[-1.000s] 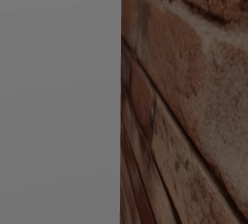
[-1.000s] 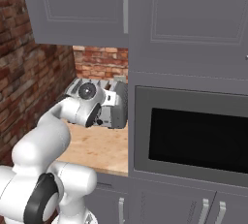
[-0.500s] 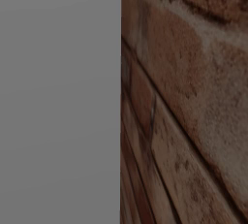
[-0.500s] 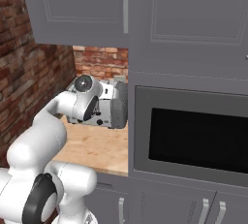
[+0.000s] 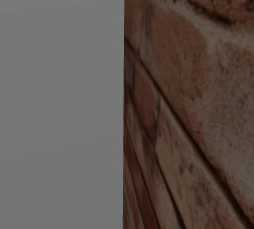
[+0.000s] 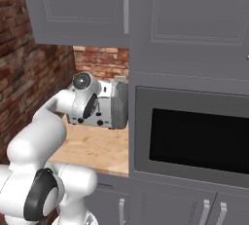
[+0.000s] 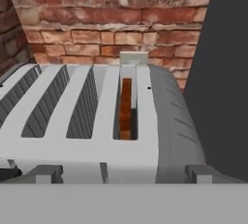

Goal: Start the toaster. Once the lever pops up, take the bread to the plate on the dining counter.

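Early in the task, by the look of it. Toaster sits on the wood counter in the nook against the brick wall, just left of the microwave. Four slots across the toaster's top in the hand view; bread sunk in the slot furthest toward the toaster's rounded right end, only its brown edge visible down inside. Nothing visible in the other three slots.

Gripper up close at the toaster's front face in the right base view, hand looking down over the toaster's top. Jaws spread as wide as they go, clamped on nothing; fingertips themselves low in the hand view, at left and right.

Judged from this: starting step in hand, not finished. Whether the lever is up or pressed cannot be told, since no lever can be made out for sure on the toaster's front. Bread low in its slot fits either an unstarted or a running toaster.

Left to do, as far as can be judged: lever pressed if not already, wait for the pop, bread lifted out of its slot, carried away from the toaster to the plate on the dining counter.
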Robot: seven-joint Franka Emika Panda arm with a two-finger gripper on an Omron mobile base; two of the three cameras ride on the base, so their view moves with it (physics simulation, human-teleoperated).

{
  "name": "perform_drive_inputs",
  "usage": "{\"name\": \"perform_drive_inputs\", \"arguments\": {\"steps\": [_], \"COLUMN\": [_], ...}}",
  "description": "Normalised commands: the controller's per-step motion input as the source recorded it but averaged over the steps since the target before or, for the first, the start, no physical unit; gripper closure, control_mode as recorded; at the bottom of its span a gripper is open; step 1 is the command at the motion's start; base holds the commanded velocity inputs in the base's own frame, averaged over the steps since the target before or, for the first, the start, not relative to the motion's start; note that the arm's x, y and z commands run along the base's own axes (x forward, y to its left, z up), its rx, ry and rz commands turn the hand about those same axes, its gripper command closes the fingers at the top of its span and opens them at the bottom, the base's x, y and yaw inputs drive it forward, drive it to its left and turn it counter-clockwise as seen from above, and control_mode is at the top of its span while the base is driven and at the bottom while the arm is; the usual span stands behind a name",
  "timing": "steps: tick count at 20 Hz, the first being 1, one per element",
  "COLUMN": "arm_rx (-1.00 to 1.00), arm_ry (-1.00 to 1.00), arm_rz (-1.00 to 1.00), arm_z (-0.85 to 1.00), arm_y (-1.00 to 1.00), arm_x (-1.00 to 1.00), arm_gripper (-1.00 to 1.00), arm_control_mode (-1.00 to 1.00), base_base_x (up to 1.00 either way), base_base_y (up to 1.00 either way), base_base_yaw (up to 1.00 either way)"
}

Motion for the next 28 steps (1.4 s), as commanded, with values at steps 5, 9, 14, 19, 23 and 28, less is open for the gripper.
{"name": "perform_drive_inputs", "arguments": {"steps": [5,9,14,19,23,28], "arm_rx": [0.0,0.0,0.0,0.0,0.0,0.0], "arm_ry": [0.0,0.0,0.0,0.0,0.0,0.0], "arm_rz": [0.0,0.0,-0.04,-0.05,-0.04,0.0], "arm_z": [0.0,0.0,0.0,0.0,0.0,-0.01], "arm_y": [0.08,0.02,0.0,0.0,0.01,0.01], "arm_x": [0.16,0.17,0.1,0.03,0.0,0.09], "arm_gripper": [-1.0,-1.0,-1.0,-1.0,-1.0,-1.0], "arm_control_mode": [-1.0,-1.0,-1.0,-1.0,-1.0,-1.0], "base_base_x": [0.0,0.0,0.0,0.0,0.0,0.0], "base_base_y": [0.0,0.0,0.0,0.0,0.0,0.0], "base_base_yaw": [0.0,0.0,0.0,0.0,0.0,0.0]}}
